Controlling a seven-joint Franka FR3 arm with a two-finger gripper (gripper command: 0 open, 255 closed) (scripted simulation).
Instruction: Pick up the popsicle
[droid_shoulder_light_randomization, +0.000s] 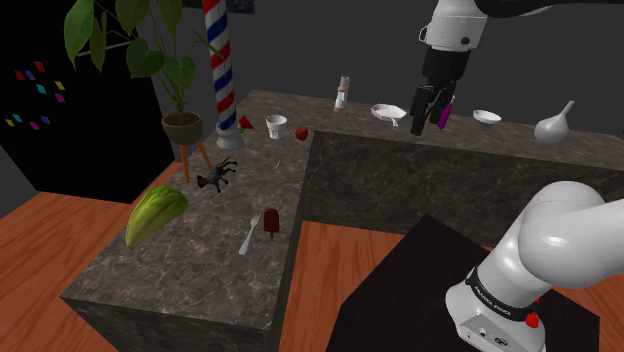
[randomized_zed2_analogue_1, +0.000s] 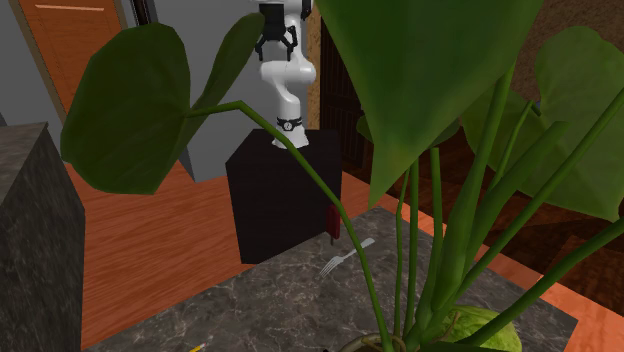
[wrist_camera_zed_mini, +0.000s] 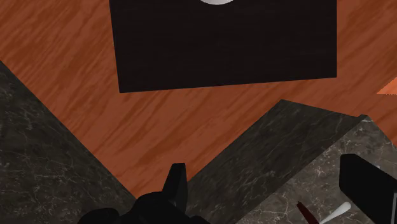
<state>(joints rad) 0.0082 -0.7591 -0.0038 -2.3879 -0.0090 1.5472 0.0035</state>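
The popsicle (droid_shoulder_light_randomization: 270, 222) is dark red and stands upright on the dark marble counter (droid_shoulder_light_randomization: 190, 270), close to its edge that faces the stand. A white fork (droid_shoulder_light_randomization: 248, 235) lies right beside it. In the second exterior view the popsicle (randomized_zed2_analogue_1: 333, 222) sits at the counter's far edge beside the fork (randomized_zed2_analogue_1: 345, 258). My gripper (droid_shoulder_light_randomization: 428, 118) hangs open and high in the air, far from the popsicle, in front of the arm's base. In the wrist view my fingers (wrist_camera_zed_mini: 177, 184) stand wide apart around nothing, and a tip of the popsicle (wrist_camera_zed_mini: 307, 213) shows between them, far below.
The counter is L-shaped. On it are a green leafy thing (droid_shoulder_light_randomization: 155, 213), a dark toy insect (droid_shoulder_light_randomization: 218, 177), a white cup (droid_shoulder_light_randomization: 276, 125), an apple (droid_shoulder_light_randomization: 302, 133), bowls (droid_shoulder_light_randomization: 388, 112) and a vase (droid_shoulder_light_randomization: 555, 125). Plant leaves (randomized_zed2_analogue_1: 430, 90) block much of the second exterior view. The black stand (wrist_camera_zed_mini: 222, 44) sits on the wooden floor.
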